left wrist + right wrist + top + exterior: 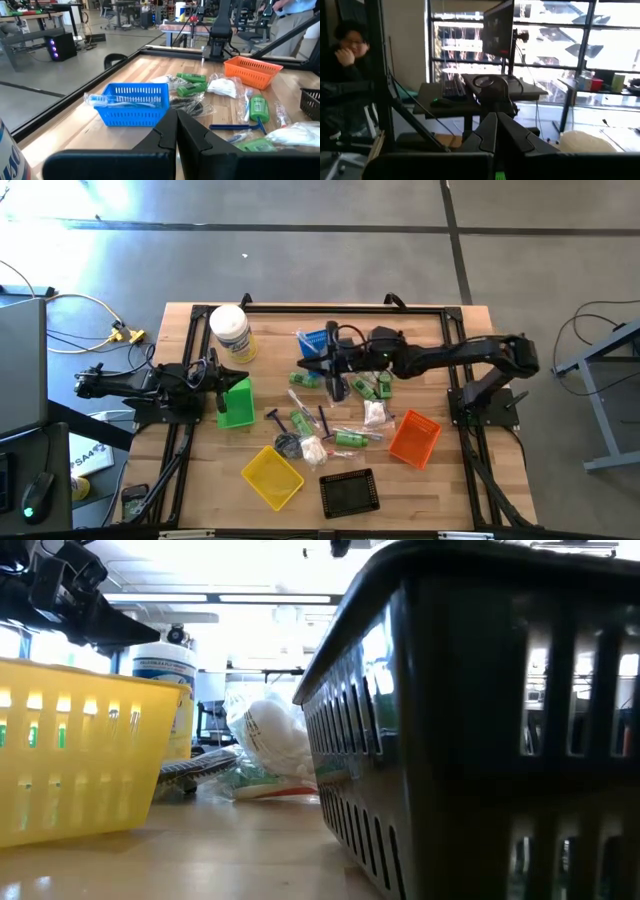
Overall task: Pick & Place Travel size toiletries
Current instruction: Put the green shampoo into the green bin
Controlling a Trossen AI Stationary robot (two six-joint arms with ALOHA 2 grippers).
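The travel size toiletries (335, 415) lie loose at mid-table: green bottles (191, 83), white sachets (222, 87), wrapped toothbrushes and dark bits. One wrapped toothbrush (120, 100) rests in the blue tray (314, 341). My left gripper (176, 116) is shut and hovers above the upright green tray (237, 402) at the table's left, holding nothing. My right gripper (496, 119) is shut too. It is raised above the pile beside the blue tray (132, 106), pointing level toward the table's left; its wrist view sees my left arm, the white tub's lid and the room beyond.
A white tub with yellow label (231, 332) stands at the far left. The orange tray (415, 438), yellow tray (272, 477) and black tray (348, 492) sit along the near side. A person (347, 42) sits beyond the table's left edge.
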